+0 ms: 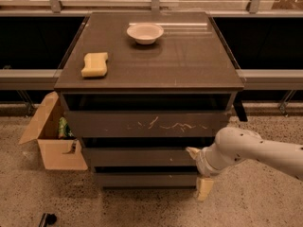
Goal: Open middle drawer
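Observation:
The middle drawer (137, 157) is the wide, shallow dark front below the taller scratched top drawer front (147, 123) and above the bottom front (142, 178). It looks pushed in, about flush with the bottom one. My gripper (198, 170) is at the right end of the middle drawer front, on the white arm (251, 150) that comes in from the right. It is open. One pale fingertip (191, 151) lies at the drawer front's upper right edge. The other (204, 188) hangs lower, beside the bottom drawer.
On the cabinet top (189, 60) lie a yellow sponge (94, 64) and a white bowl (145, 33). An open cardboard box (52, 143) with a green item stands on the floor to the left. A small dark object (46, 218) lies at the lower left.

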### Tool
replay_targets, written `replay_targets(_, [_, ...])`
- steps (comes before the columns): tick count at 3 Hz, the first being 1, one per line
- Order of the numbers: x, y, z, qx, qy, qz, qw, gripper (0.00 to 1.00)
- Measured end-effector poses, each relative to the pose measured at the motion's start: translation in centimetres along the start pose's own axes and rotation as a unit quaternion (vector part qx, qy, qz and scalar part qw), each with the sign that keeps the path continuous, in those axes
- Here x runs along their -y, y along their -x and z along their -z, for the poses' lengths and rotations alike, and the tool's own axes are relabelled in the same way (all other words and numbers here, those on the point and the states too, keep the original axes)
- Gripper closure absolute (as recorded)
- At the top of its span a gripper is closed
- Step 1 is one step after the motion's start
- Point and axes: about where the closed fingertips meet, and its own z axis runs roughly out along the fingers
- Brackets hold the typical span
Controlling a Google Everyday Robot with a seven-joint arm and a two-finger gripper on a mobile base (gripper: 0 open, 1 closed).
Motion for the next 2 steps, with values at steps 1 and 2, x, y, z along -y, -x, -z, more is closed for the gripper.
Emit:
replay_targets(1, [1.6, -2.4, -1.6, -0.016, -0.005, -0.008, 0.9998, 0.00])
replay_targets(2, [3.7, -4.6, -4.0, -0.015, -0.011, -0.010, 0.9998, 0.00])
